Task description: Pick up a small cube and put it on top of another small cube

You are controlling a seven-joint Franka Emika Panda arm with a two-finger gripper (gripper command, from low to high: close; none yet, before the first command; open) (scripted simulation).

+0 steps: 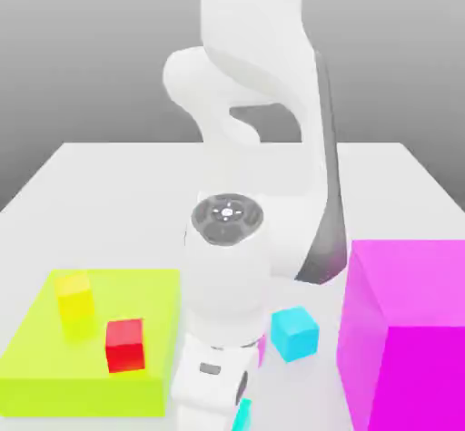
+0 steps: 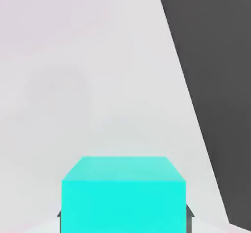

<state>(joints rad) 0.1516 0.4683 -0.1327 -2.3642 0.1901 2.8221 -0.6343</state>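
Cyan cube (image 2: 123, 195) sits right under your hand in the hand view, with dark fingertips (image 2: 188, 213) peeking out at both lower corners, so the hand straddles it; whether it is clenched on the cube or only set around it, you cannot tell. In the exterior view a sliver of that cube (image 1: 242, 415) shows below the arm, and the second cyan cube (image 1: 294, 333) rests on the bench (image 1: 109, 175) just beside the big magenta block (image 1: 409, 329). Judging by its look, the cube is light, rigid and smooth-faced, so grip two opposite flat sides squarely, near mid-height, to keep it from twisting.
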